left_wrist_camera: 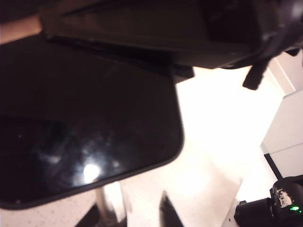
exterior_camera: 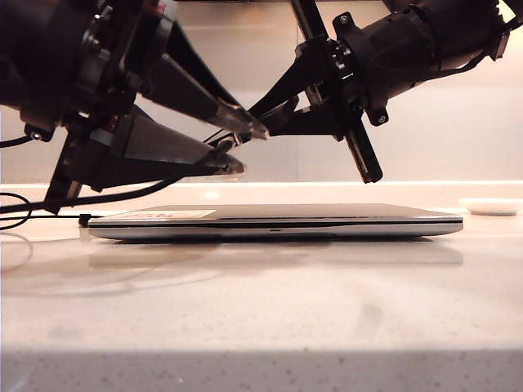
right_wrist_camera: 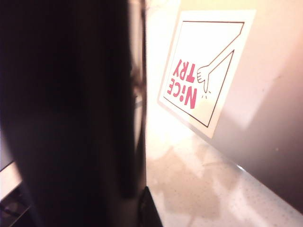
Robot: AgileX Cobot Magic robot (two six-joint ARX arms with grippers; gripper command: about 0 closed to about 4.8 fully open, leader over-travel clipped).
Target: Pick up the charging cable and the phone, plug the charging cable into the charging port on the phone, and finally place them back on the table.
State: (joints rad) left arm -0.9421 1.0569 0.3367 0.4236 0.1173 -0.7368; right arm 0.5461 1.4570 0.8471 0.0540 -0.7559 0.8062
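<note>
My right gripper [exterior_camera: 265, 114] reaches in from the upper right and is shut on the phone [left_wrist_camera: 85, 118], a black glossy slab held in the air above the laptop. In the right wrist view the phone [right_wrist_camera: 66, 113] fills the near side as a dark slab, with my right gripper [right_wrist_camera: 137, 210] closed on it. My left gripper [exterior_camera: 248, 147] stands open right in front of it, fingers spread. In the left wrist view my left gripper [left_wrist_camera: 137, 213] is just off the phone's edge; a silvery piece [left_wrist_camera: 111, 203], apparently the plug, runs from that edge. The charging cable [exterior_camera: 122, 194] trails left to the table [exterior_camera: 261, 310].
A closed silver laptop [exterior_camera: 278, 222] lies under both grippers, its lid bearing a "NICE TRY" sticker [right_wrist_camera: 203, 71]. Another black cable with a small black plug [exterior_camera: 84, 219] lies by the laptop's left end. A white dish [exterior_camera: 490, 206] sits at the far right.
</note>
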